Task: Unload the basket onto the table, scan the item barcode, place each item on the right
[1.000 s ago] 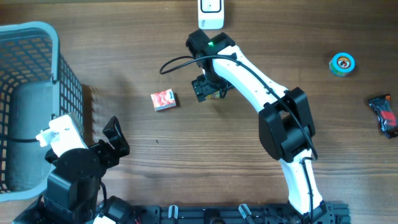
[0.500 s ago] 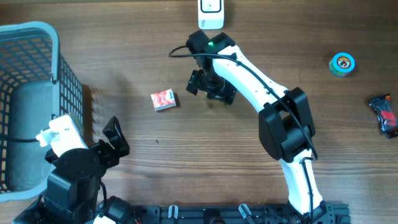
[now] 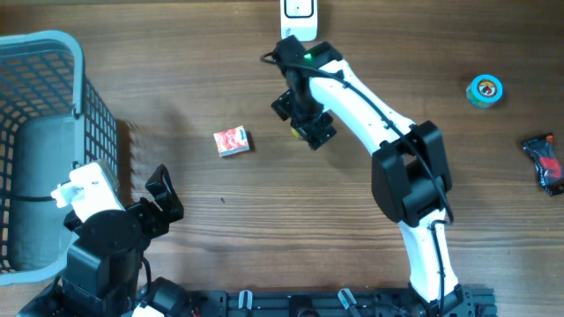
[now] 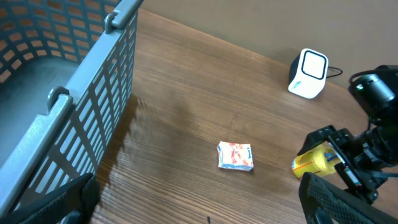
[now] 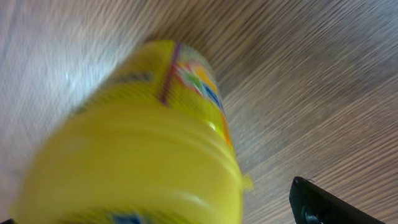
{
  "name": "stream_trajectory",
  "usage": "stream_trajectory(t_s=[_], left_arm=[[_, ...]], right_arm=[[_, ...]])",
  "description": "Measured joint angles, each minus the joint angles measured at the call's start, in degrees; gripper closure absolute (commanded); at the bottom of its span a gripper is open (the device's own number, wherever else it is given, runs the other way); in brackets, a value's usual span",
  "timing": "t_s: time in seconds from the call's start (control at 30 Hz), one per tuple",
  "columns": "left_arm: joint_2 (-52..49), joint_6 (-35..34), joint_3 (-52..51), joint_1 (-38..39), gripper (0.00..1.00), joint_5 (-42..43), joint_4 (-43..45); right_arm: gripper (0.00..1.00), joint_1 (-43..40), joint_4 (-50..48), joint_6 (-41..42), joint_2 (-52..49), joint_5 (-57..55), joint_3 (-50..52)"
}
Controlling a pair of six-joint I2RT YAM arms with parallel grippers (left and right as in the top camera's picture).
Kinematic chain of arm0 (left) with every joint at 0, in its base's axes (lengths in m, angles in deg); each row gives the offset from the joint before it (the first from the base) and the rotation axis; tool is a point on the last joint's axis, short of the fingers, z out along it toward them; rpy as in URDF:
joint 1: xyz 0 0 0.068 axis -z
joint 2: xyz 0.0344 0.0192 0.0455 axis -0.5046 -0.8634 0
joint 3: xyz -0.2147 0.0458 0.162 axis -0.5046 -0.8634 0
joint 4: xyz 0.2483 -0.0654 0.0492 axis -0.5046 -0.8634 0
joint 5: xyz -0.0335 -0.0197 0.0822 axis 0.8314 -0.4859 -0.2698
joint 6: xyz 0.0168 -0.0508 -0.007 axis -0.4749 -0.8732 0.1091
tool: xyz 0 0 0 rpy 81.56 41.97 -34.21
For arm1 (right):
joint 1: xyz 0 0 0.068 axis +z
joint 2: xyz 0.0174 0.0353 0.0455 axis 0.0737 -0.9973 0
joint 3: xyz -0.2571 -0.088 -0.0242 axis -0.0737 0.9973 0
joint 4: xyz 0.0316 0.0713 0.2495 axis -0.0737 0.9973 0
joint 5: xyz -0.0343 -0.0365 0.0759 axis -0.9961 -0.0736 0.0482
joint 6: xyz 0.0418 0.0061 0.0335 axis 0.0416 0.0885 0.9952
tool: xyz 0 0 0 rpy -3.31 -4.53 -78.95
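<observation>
A yellow container (image 5: 137,137) with a coloured label fills the right wrist view and lies on the wood table. My right gripper (image 3: 304,123) hangs over it, so only a yellow sliver (image 3: 295,134) shows from overhead. Its jaws straddle the container. One black fingertip (image 5: 336,202) stands clear of the container's side with bare wood between them; the other fingertip is hidden. The left wrist view shows the container (image 4: 314,162) between those dark fingers. The white scanner (image 3: 298,18) stands at the table's far edge. My left gripper (image 3: 163,207) rests open near the front left, holding nothing.
A small red and white box (image 3: 233,141) lies left of the right gripper. A blue-grey mesh basket (image 3: 44,40) fills the left side. A round blue item (image 3: 486,90) and a dark packet (image 3: 545,163) lie at the far right.
The right wrist has turned and shifted slightly left above the yellow container. The left arm, the red box and the scanner have not moved.
</observation>
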Motion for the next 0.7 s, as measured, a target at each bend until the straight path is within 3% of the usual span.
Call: stream_trajectory(t_s=[0.27,0.57,0.7], left_arm=[[0.0,0.0,0.0,0.0,0.00,0.0,0.0],[0.0,0.0,0.0,0.0,0.00,0.0,0.0],[0.0,0.0,0.0,0.0,0.00,0.0,0.0]], right_arm=[[0.12,-2.7,-1.4,3.4,0.0,0.3,0.0],[0.39,-2.5,-1.7,5.0,0.0,1.7,0.0],[0.41,-2.3,-1.7,5.3,0.0,1.8,0.3]])
